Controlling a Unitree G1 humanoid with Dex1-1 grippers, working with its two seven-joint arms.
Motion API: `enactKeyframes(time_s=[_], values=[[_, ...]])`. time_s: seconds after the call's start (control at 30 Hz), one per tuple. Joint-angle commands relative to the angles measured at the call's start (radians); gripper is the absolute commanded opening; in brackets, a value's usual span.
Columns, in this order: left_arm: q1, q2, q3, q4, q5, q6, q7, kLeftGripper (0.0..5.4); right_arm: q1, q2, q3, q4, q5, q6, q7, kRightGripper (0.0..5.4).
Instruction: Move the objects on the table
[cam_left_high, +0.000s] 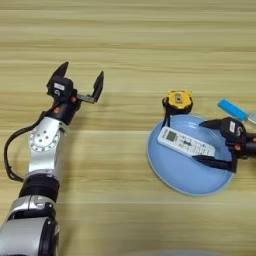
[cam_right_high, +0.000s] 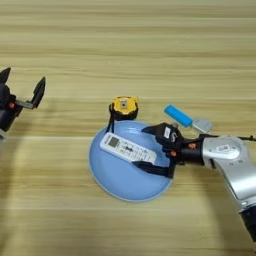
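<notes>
While remote (cam_right_high: 128, 148) lies on plate (cam_right_high: 120, 182) | right gripper (cam_right_high: 146, 150) fingers spread | labels unreadable

A round light-blue plate (cam_right_high: 120, 182) lies flat on the light wooden table (cam_right_high: 130, 45), a little to the right of the centre. On the plate rests a slim white remote control (cam_right_high: 127, 148) with a small screen at its end toward 10 o'clock; its long axis runs from 10 to 4 o'clock. At 12 o'clock from the plate, touching its rim, sits a yellow-and-black tape measure (cam_right_high: 123, 107) with a black strap. At about 2 o'clock, apart from the plate, lies a small brush-like tool with a bright blue handle and a grey head.
</notes>
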Motion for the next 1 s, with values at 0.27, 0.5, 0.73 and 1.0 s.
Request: enactKeyframes(time_s=[0.27, 0.5, 0.73, 1.0], values=[[-0.013, 0.008, -0.001, 0.014, -0.002, -0.006, -0.003, 5.4, -0.031, 0.004, -0.143, -0.012, 0.076, -0.001, -0.056, 5.36], [-0.015, 0.01, 0.0, 0.016, -0.003, -0.007, -0.004, 5.4, -0.072, 0.02, -0.2, 0.057, 0.075, 0.005, -0.127, 5.36], [-0.015, 0.009, -0.001, 0.017, -0.001, -0.008, -0.002, 5.4, -0.136, 0.074, -0.171, 0.127, 0.041, 0.037, -0.196, 5.36], [-0.012, 0.007, -0.002, 0.011, -0.001, -0.008, -0.001, 5.4, -0.215, 0.144, -0.135, 0.202, 0.006, 0.124, -0.278, 5.36]])
